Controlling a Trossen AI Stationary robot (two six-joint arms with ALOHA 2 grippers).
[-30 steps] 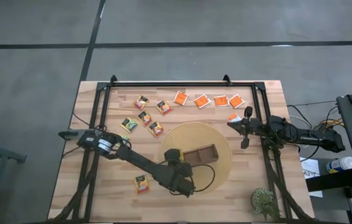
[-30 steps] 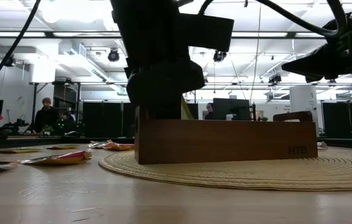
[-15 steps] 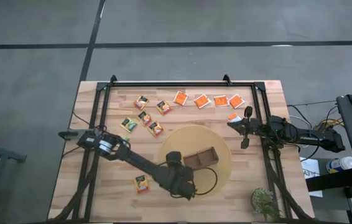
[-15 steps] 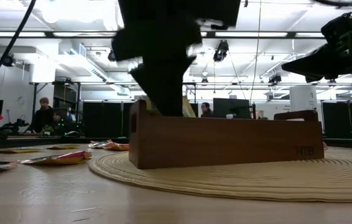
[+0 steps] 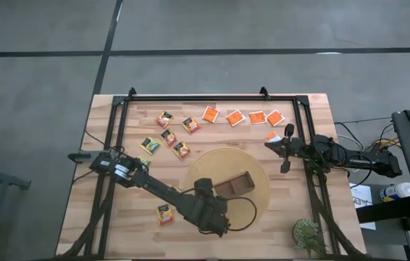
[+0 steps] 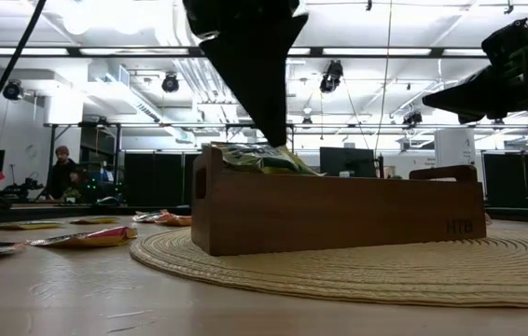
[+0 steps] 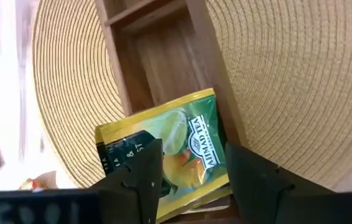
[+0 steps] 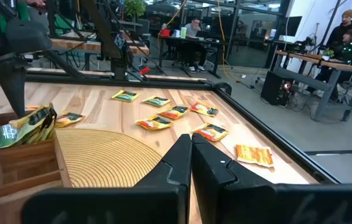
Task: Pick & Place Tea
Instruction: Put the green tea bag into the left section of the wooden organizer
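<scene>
Green-and-yellow, the sachet (image 7: pixel 170 155) at the centre of the action lies tilted over the end compartment of the wooden tray (image 5: pixel 232 183), the compartment nearest the left arm. In the left wrist view the left gripper (image 7: pixel 188 177) has its two dark fingers spread to either side of the sachet; they seem to have let go of it, though the fingertips overlap its lower edge and contact there is hard to judge. From table height the same sachet (image 6: pixel 259 159) pokes up above the tray's rim beneath the dark gripper. The tray sits on a round woven mat (image 5: pixel 252 163) in the middle of the wooden table (image 5: pixel 118 217).

The right gripper (image 5: pixel 286 145) waits above the right side of the table, beside the mat, with its fingers pressed together and nothing between them.

Other sachets lie loose on the table: a cluster of green-and-yellow and yellow-orange ones (image 5: pixel 167 136) beyond the mat on the left, a row of bright orange ones (image 5: pixel 243 117) along the far edge, one orange sachet (image 5: pixel 272 136) just beside the right gripper, and a single sachet (image 5: pixel 164 213) near the front left.
</scene>
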